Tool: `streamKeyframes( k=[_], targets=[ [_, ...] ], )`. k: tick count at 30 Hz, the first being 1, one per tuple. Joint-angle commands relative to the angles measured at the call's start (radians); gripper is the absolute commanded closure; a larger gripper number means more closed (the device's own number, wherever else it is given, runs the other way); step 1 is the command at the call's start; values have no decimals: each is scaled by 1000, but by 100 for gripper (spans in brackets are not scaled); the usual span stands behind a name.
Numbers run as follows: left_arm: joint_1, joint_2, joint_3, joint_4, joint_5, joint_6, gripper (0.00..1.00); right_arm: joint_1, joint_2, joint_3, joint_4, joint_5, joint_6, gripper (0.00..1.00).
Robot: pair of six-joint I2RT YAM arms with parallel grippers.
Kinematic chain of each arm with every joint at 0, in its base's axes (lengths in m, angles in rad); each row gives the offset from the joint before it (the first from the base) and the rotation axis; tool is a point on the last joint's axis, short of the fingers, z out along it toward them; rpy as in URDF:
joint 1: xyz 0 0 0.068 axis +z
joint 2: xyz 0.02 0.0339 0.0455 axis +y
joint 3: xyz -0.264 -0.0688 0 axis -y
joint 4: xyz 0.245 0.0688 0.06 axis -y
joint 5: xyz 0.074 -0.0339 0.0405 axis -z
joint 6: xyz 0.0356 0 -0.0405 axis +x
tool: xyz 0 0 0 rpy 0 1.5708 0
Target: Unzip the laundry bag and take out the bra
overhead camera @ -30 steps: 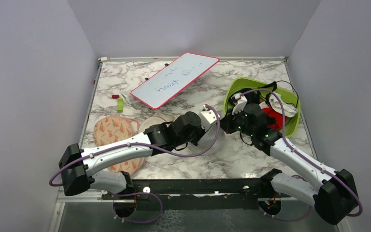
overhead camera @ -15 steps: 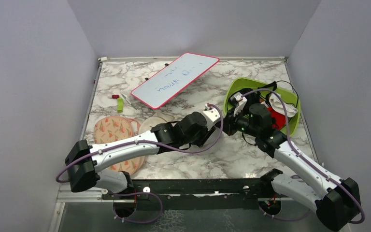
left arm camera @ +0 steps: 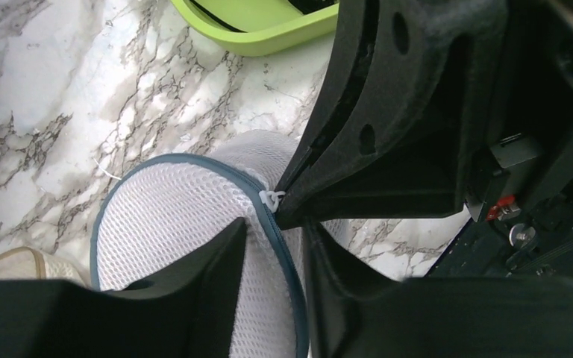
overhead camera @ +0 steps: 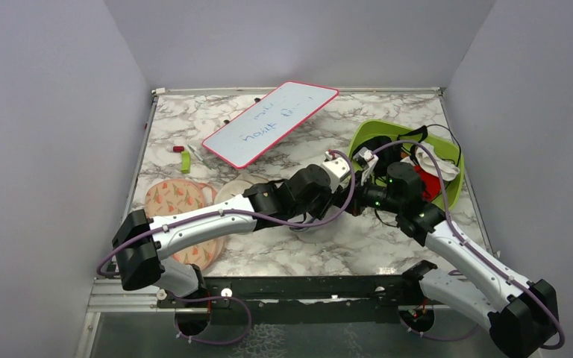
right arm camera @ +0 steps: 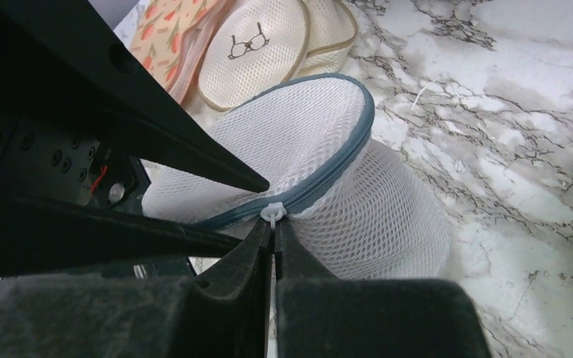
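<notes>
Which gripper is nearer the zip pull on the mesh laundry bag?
Right. The right gripper has its fingertips closed on the zip pull. The left gripper straddles the laundry bag's zip rim just beside it.

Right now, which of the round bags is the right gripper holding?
The white mesh drum-shaped laundry bag, by its zip pull; the beige glasses-print pouch and peach floral pouch lie flat, untouched.
</notes>
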Motion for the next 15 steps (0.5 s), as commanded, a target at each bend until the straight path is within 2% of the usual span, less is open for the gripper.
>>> streamKeyframes(
  k=[1,7,10,15],
  targets=[
    [1,3,5,-3,-9,-14,79,-4,-35,-5,-5,-32,11,99],
    [2,-28,-19,-7,-7,-17,88,-4,-35,-3,-15,-4,15,99],
    [2,-38,-23,-14,-8,-13,100,-4,-34,2,-15,7,20,99],
    [2,-63,-33,-18,5,23,100,-4,-21,23,-29,59,57,99]
  ],
)
